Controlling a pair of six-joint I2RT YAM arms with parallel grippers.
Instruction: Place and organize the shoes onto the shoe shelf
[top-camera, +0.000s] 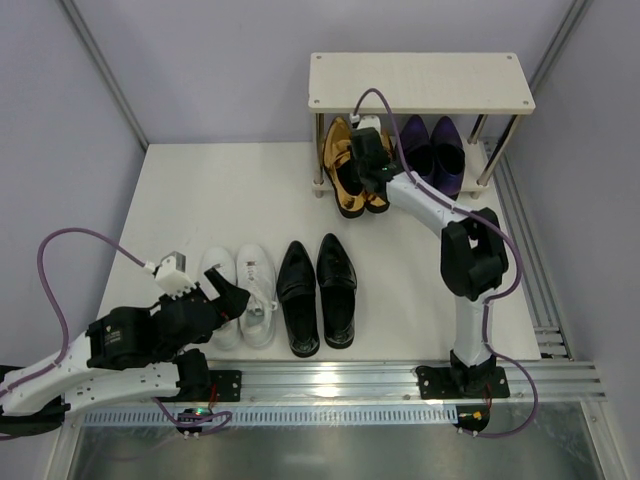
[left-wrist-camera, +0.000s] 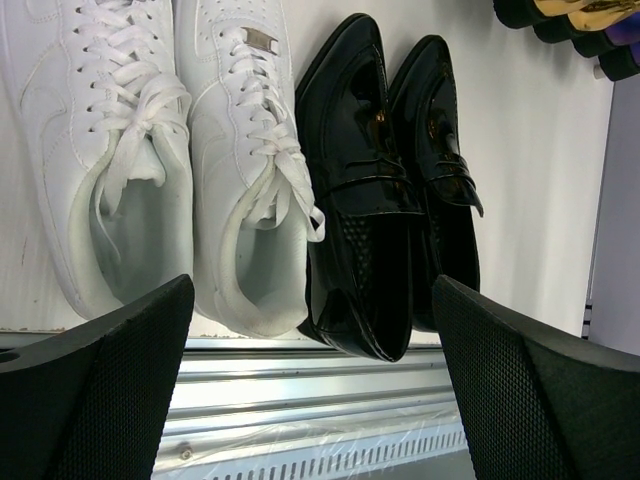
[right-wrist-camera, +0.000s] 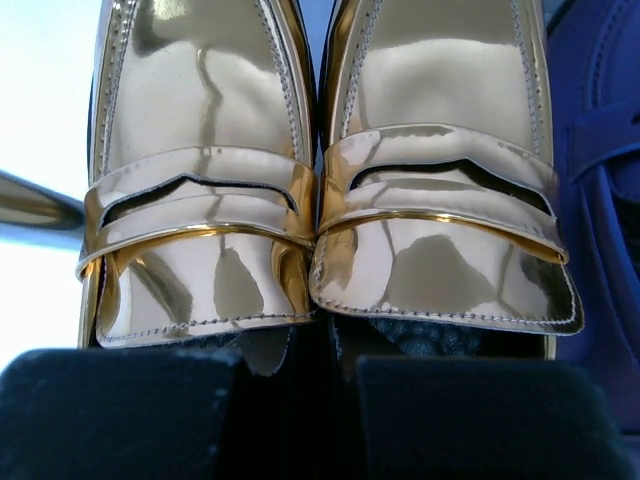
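Right arm: I reach to the shoe shelf's (top-camera: 420, 82) front edge.
Right claw (right-wrist-camera: 325, 370): I pinch the gold loafers (right-wrist-camera: 200, 230) by their adjoining inner sides.
Left claw (left-wrist-camera: 315, 345): gaping, empty, over the white sneakers' (left-wrist-camera: 150, 150) heels at the table's (top-camera: 220, 200) near edge.

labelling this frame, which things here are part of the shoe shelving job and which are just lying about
Part of the job: shoe shelf, gold loafers, purple loafers, white sneakers, black loafers.
Just lying about: purple cable, metal rail along the near edge.
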